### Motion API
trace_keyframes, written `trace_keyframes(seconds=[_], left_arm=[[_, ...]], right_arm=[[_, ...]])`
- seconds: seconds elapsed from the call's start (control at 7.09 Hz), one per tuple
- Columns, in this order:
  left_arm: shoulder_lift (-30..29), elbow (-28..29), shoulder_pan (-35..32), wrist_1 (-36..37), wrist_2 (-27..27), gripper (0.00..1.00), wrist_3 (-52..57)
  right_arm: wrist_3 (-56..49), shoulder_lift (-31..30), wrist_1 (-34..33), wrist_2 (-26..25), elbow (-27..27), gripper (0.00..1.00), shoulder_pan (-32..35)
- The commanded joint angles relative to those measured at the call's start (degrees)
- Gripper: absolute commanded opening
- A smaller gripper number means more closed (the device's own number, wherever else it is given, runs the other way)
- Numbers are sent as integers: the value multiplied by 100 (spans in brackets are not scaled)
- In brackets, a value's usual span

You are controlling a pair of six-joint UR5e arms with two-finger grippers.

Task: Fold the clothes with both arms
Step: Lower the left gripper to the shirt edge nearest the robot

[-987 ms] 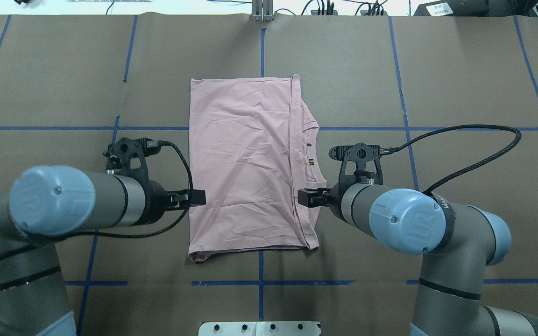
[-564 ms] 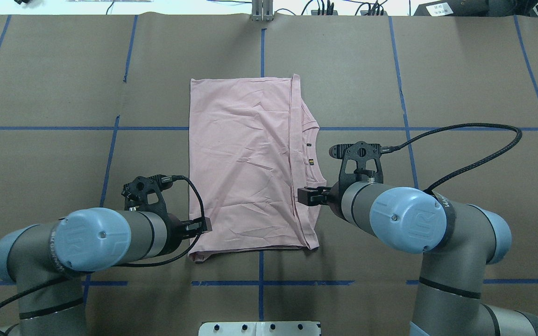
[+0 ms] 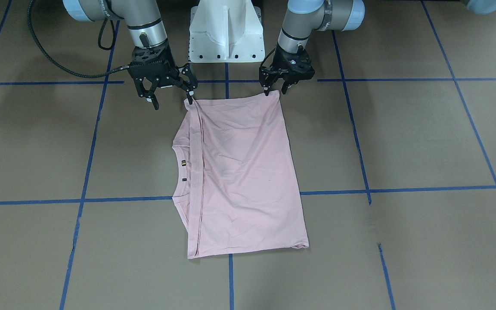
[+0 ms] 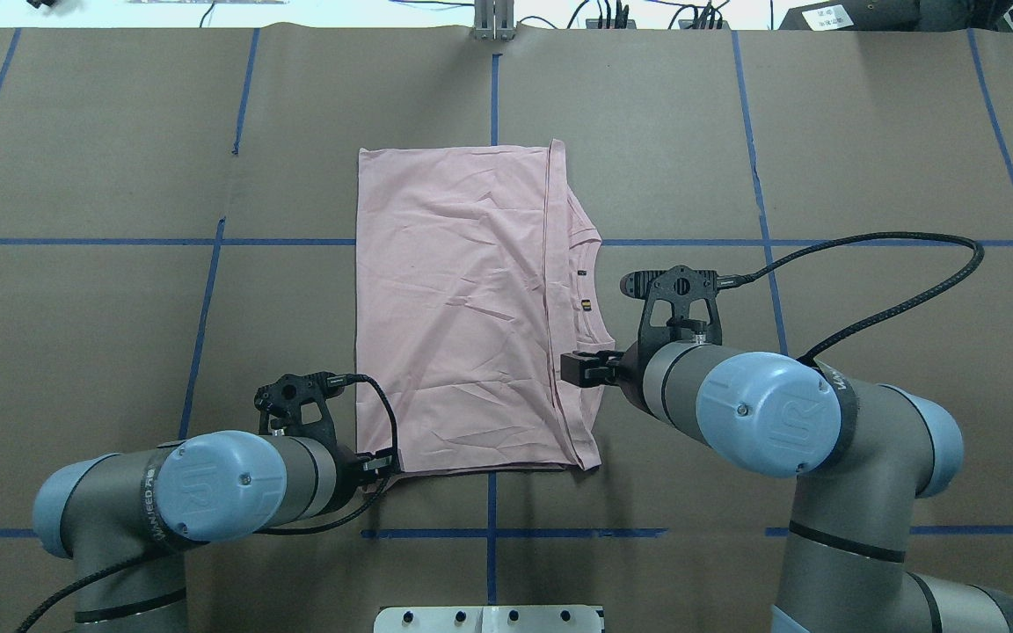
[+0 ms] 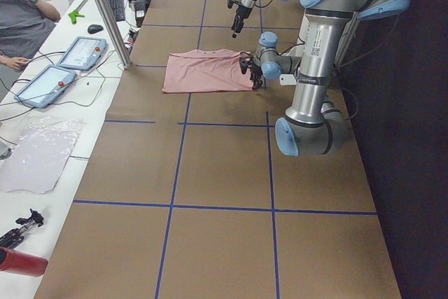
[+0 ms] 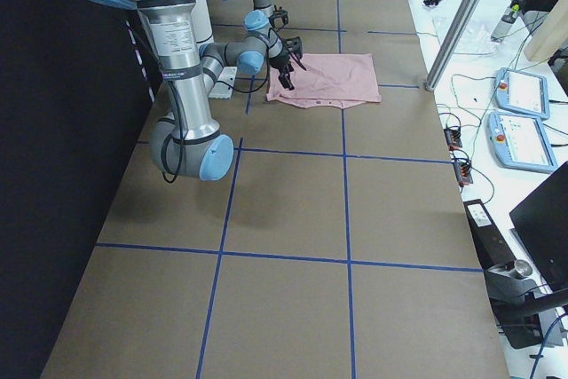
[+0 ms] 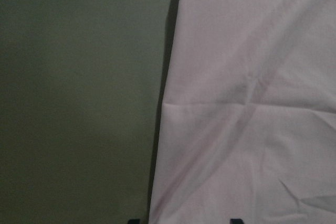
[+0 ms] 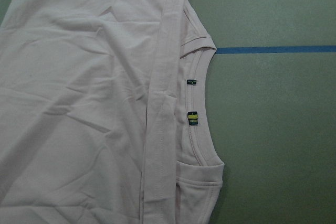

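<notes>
The pink T-shirt [image 4: 462,308], folded flat at the middle of the table [image 4: 120,308], looks light, limp and prone to sliding between layers, so its two robot-side corners seem the best holds. The left gripper [image 3: 275,91] straddles one corner, fingers apart; the right gripper [image 3: 173,101] hangs spread wide by the collar-side corner.

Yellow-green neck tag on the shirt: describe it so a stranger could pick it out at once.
On the brown table with its blue tape grid lies a folded pale pink T-shirt, its ribbed collar showing along one long edge. Two small tags sit just inside that collar: take the yellow-green tag, not the dark tag beside it.
</notes>
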Motion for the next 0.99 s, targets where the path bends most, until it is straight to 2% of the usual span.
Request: trace_keyframes(seconds=[0.0,0.14,0.42,0.71,0.85], left_arm=[[-12,53,32,7,7,59,1],[-39,53,32,7,7,47,10],[-74,53,32,7,7,0,98],[-83,35,23,7,7,0,414],[-83,9,23,7,7,0,414]], right_arm=[[3,-1,-3,-9,8,100,0],[3,-1,-12,-9,8,100,0],[3,-10,-12,-18,-1,100,0],[151,77,-29,-26,-88,99,-35],[631,217,-116,-26,-297,92,-70]])
